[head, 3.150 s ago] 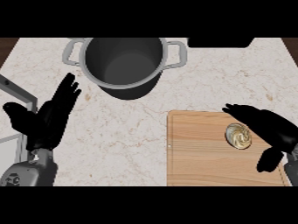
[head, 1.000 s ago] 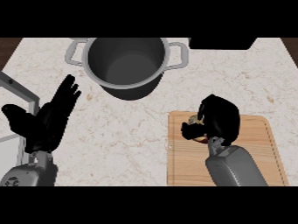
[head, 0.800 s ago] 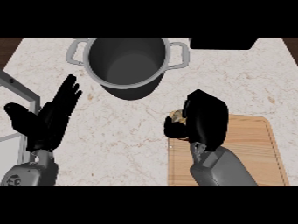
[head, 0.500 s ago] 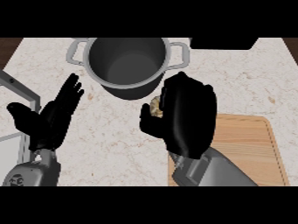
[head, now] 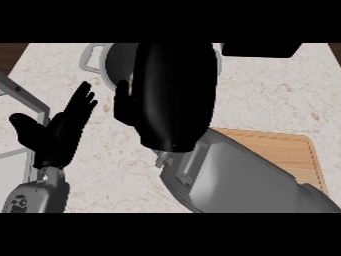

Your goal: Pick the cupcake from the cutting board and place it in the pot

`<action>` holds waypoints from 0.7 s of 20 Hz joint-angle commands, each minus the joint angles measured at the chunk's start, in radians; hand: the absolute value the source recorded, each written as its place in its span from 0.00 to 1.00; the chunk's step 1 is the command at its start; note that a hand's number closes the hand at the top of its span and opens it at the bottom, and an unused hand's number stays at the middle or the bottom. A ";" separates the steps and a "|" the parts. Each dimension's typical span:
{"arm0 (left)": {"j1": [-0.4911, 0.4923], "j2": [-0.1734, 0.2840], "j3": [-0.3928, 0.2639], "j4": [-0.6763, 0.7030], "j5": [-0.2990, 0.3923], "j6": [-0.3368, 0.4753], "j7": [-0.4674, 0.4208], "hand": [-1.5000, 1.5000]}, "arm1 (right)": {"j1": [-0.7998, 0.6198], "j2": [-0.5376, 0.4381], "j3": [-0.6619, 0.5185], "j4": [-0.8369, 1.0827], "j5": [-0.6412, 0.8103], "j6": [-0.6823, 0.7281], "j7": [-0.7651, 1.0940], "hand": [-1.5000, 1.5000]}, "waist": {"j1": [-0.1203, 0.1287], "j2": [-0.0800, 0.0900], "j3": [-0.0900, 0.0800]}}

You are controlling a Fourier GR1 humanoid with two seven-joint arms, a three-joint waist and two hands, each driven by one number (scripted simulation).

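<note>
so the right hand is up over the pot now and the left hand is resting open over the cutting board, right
Not quite. The right hand is over the pot, but the left hand rests open over the bare counter at the left, away from the cutting board, which lies at the right. The head view shows this.

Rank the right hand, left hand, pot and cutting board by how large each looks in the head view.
1. right hand, raised close to the camera, which inflates it.
2. left hand.
3. cutting board and pot: both mostly hidden behind the right arm, so I cannot rank them fairly.
</note>
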 commanded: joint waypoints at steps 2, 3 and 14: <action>-0.009 -0.008 -0.001 0.033 -0.009 0.001 -0.027 0.50 | -0.158 0.014 -0.073 0.201 -0.083 -0.042 0.179 1.00 | 0.010 0.008 -0.001; 0.006 -0.006 -0.009 -0.028 0.002 -0.002 0.004 0.50 | -0.152 0.014 -0.098 0.233 -0.079 -0.084 0.165 1.00 | 0.017 0.006 0.000; -0.007 -0.017 -0.031 -0.034 -0.022 0.010 0.025 0.50 | -0.296 0.014 -0.196 0.677 -0.168 -0.287 0.025 1.00 | 0.033 0.016 0.000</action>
